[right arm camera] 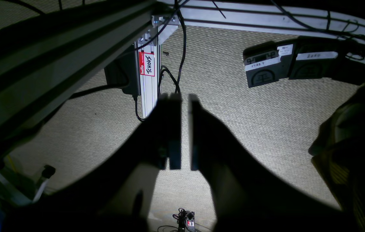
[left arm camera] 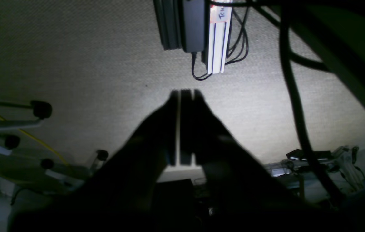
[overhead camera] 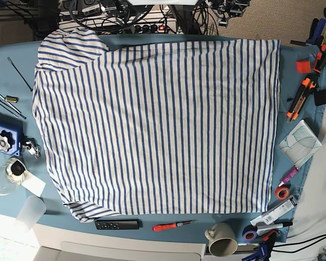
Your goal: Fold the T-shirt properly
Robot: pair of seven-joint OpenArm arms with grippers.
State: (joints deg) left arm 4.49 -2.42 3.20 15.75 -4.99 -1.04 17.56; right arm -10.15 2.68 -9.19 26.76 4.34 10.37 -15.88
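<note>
Left gripper [left arm camera: 185, 93], in its wrist view, has its jaws pressed together on nothing, pointing down at carpeted floor [left arm camera: 73, 58] beside an aluminium post [left arm camera: 216, 42]; no cloth shows.

Right gripper [right arm camera: 184, 96], in its own view, is nearly clenched, a thin slit between the fingers, and empty, over the same floor near labelled foot pedals [right arm camera: 266, 67].

Only the base view shows the T-shirt [overhead camera: 163, 125]: spread flat on the blue table [overhead camera: 16, 70], sleeves towards that view's left, hem to its right, long axis left to right. Neither arm appears there, so both seem parked outside that view, at about table level, and which is nearer cannot be judged.
</note>
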